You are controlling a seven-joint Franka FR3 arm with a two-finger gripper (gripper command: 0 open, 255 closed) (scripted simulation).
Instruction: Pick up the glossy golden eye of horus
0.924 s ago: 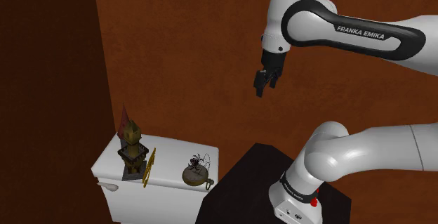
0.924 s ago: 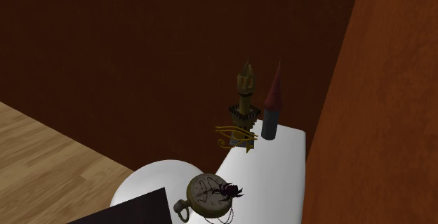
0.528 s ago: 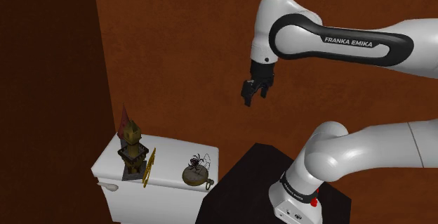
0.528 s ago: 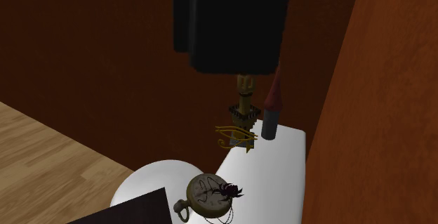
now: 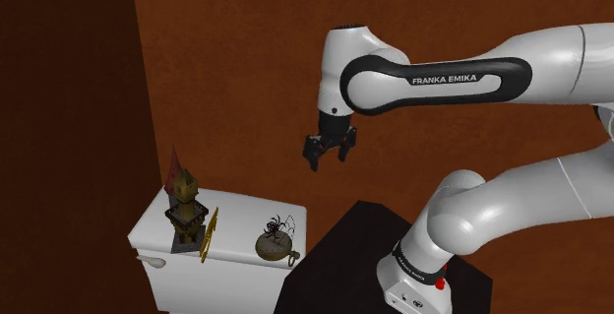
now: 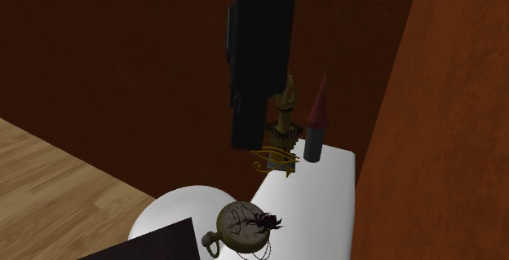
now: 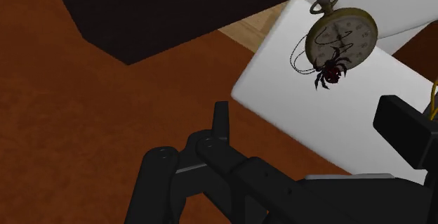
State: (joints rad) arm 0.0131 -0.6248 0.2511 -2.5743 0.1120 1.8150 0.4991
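The golden eye of Horus (image 5: 209,234) stands on edge on the white toilet tank lid (image 5: 241,211), just in front of a gold statuette (image 5: 184,209). Its glossy outline (image 6: 276,159) faces the second exterior view. My black gripper (image 5: 330,151) hangs open in the air, well above the lid and off toward the shoulder view's right of the eye. In the wrist view the fingers (image 7: 221,123) stand apart with nothing between them, over the lid's edge (image 7: 281,103). In the second exterior view the gripper (image 6: 249,132) hides part of the statuette (image 6: 284,112).
A brass pocket watch (image 5: 274,244) with a dark spider (image 7: 330,71) on it lies on the lid's near end. A grey, red-topped cone (image 6: 316,124) stands behind the statuette. Brown walls close in behind and beside the tank. The dark stand (image 5: 374,233) sits beside the toilet.
The arm has swung toward the shoulder view's left and lowered, bringing the gripper nearer the tank. In the second exterior view its black bulk has come down in front of the statuette.
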